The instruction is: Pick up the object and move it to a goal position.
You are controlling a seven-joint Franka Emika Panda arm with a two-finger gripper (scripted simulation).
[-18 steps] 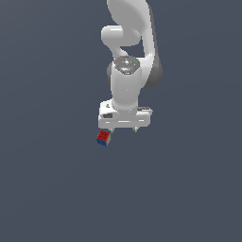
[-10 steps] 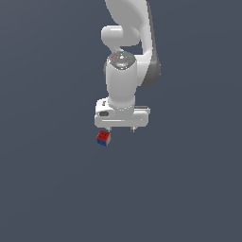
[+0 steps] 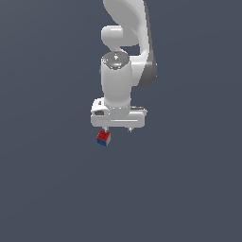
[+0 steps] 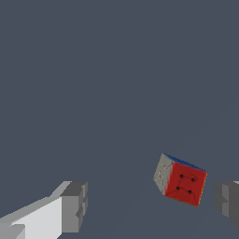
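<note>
The object, a small cube (image 3: pixel 103 138) with red, blue and pale grey faces, lies on the dark grey floor. My gripper (image 3: pixel 118 129) hangs above it, pointing down, with the cube below the finger on the exterior view's left. In the wrist view the cube (image 4: pixel 180 180) shows a red face and a grey face. It sits between the two fingers (image 4: pixel 74 205), much closer to one of them than to the other, and touches neither. The gripper (image 4: pixel 151 203) is open and empty.
The white arm (image 3: pixel 125 52) rises above the gripper. The dark grey floor (image 3: pixel 47 189) lies all around it.
The gripper has shifted slightly toward the exterior view's left, nearer over the cube. The cube has not moved.
</note>
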